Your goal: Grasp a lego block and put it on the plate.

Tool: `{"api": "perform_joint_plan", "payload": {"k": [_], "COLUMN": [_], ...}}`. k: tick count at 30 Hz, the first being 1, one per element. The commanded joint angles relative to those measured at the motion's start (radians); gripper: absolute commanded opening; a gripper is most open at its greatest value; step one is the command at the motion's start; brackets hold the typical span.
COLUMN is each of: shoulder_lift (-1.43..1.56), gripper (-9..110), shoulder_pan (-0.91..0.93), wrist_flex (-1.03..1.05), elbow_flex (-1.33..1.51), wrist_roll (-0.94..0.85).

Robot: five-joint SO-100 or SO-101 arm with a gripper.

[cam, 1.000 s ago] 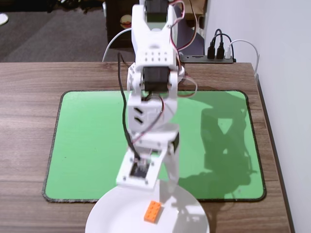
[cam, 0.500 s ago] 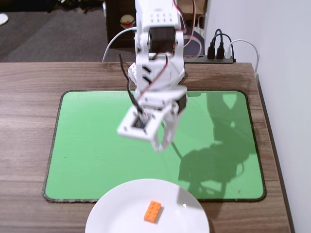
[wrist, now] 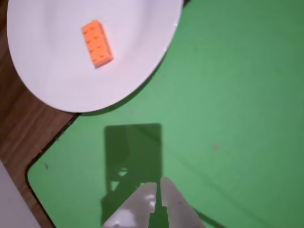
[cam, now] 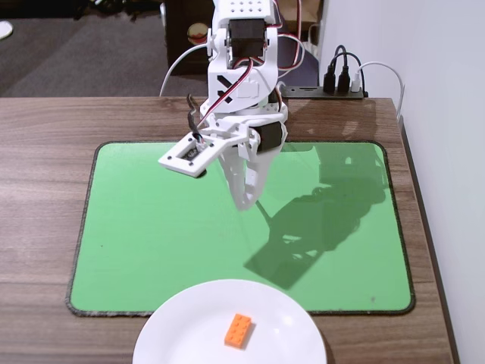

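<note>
Wood-grain tabletop (cam: 45,189) under you, operator, with a green rectangular mat (cam: 136,227) spread across it and a pale wall at the right of the fixed view. Your white two-finger gripper (cam: 244,203) hangs in the air above the mat's middle, fingertips pointing down. From the wrist view the gripper (wrist: 157,189) shows its two pale fingers (wrist: 172,199) pressed almost together, only a thin dark slit between them, and nothing is held there: closed and empty. Its shadow falls on the mat just below and to the right in the fixed view. Look outward now: the small bright orange rectangular lego block (cam: 239,331) lies flat, studs up, on the large plain white round plate (cam: 174,341), well apart from the gripper. The plate sits at the near edge, overlapping the mat's front border. In the fixed view the block's long axis runs diagonally, from lower left to upper right. In the wrist view the block (wrist: 97,42) lies near the plate (wrist: 57,76) centre.
</note>
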Motion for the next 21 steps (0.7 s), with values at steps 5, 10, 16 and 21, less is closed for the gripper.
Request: {"api": "perform_joint_plan", "payload": {"k": [5,10,16,21], "shoulder_lift": [0.170,0.287,0.411,0.517], "gripper": [1,1,0,0], "shoulder_pan": [0.032,0.054,0.060,0.081], "wrist_flex": [-0.072,-0.078,-0.048,0.000], "elbow_flex": [0.166,0.253,0.342,0.405], "wrist_roll": [0.250,0.411,0.532,0.594]}}
